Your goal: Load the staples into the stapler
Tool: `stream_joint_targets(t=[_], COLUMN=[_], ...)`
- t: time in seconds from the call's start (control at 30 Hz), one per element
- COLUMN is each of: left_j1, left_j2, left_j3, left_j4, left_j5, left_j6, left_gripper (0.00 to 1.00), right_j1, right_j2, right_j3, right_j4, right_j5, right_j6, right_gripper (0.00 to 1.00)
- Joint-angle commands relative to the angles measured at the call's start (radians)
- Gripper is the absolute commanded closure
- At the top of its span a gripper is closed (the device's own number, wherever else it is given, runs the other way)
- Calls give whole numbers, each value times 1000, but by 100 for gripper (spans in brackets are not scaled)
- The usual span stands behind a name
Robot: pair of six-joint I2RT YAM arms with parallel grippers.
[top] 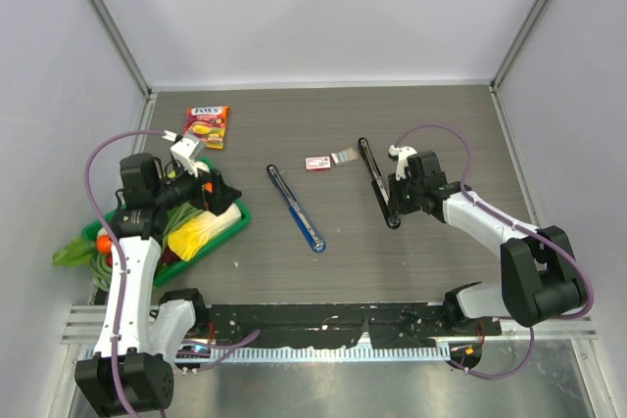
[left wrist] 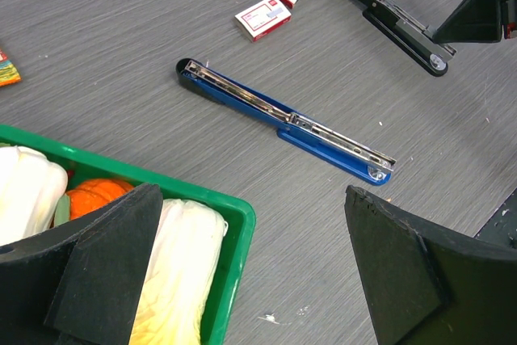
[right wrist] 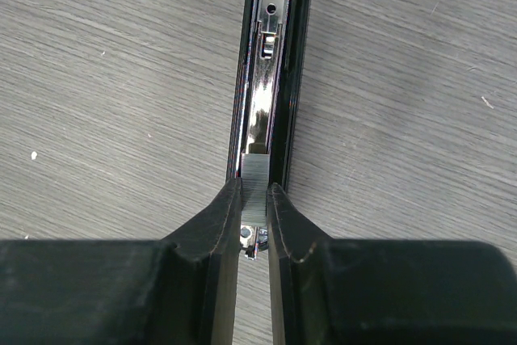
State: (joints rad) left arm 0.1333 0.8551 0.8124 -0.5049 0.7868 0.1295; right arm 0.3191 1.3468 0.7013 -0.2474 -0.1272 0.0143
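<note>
A black stapler (top: 372,168) lies opened flat right of centre, its shiny channel (right wrist: 271,78) facing up. My right gripper (right wrist: 254,199) is shut on the staples (right wrist: 255,175), a short silvery strip. The strip sits over the near end of that channel, in line with it. In the top view the right gripper (top: 395,198) is at the stapler's near end. My left gripper (left wrist: 254,272) hangs wide open and holds nothing. It is above the corner of a green tray (left wrist: 234,224), well left of the stapler.
A blue stapler (top: 296,208) lies open at mid-table. A small red-and-white box (top: 316,162) with another silvery strip (top: 343,156) beside it sits by the black stapler's far end. The green tray (top: 238,225) holds vegetables. A snack packet (top: 208,126) lies far left.
</note>
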Motion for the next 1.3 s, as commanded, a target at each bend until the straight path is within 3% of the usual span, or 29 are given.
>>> stream_joint_targets(t=[0.0, 0.37, 1.27], left_j1=[11, 14, 19], left_j2=[-13, -11, -10], left_j3=[-7, -9, -13], left_j4=[46, 49, 54], left_j5=[23, 25, 25], left_j6=[-16, -18, -16], left_gripper=[0, 0, 0], right_j1=[6, 17, 20], right_j2=[-5, -84, -32], right_j3=[32, 44, 15], right_j4=[-6, -27, -7], right_j5=[11, 5, 15], right_j6=[21, 53, 65], right_gripper=[82, 82, 82])
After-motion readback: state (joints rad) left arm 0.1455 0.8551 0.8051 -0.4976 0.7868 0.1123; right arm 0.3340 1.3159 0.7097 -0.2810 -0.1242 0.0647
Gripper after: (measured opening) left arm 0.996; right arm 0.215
